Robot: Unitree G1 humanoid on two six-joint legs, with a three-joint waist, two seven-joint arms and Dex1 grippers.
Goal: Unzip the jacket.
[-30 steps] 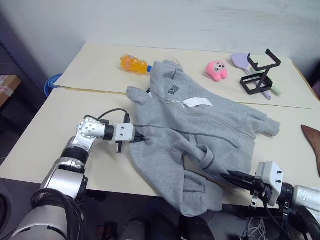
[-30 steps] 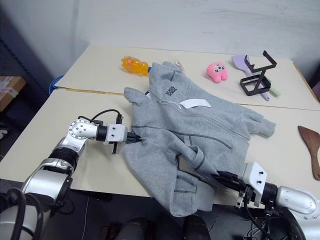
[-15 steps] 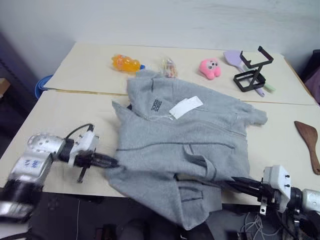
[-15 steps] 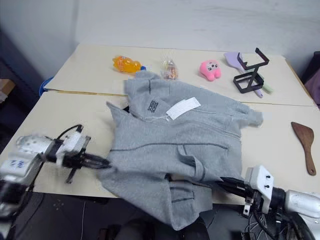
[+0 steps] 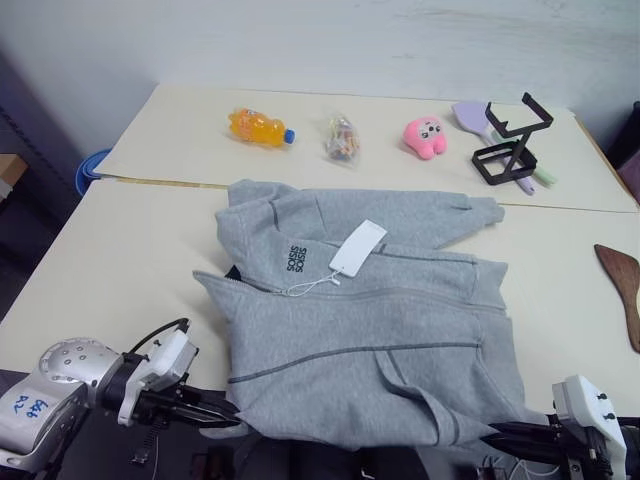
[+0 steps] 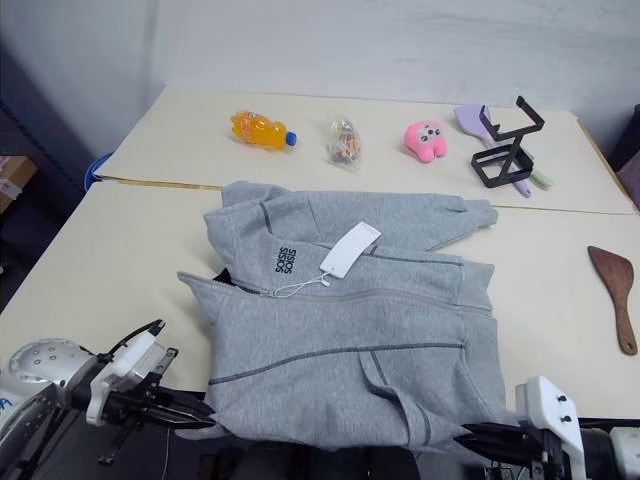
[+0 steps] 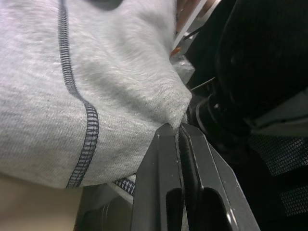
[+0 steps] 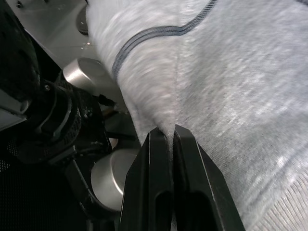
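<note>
The light grey jacket lies spread flat across the near table, with one side at the near edge. A white hang tag and a small dark logo sit near its collar on the left side. My left gripper is at the near left, shut on the left end of the jacket's near side. The left wrist view shows its tips pinching the grey fleece. My right gripper is at the near right, shut on the other end of the near side. There too the right wrist view shows the tips closed on fabric.
Along the far table stand an orange bottle, a small bag of sweets, a pink plush, a lilac brush and a black wire stand. A wooden spatula lies at the right edge. A blue bucket is off the left side.
Both grippers drew back to the near edge with the near side of the cloth, pulling the crumpled jacket out flat and nearer. The bag of sweets came into sight behind it.
</note>
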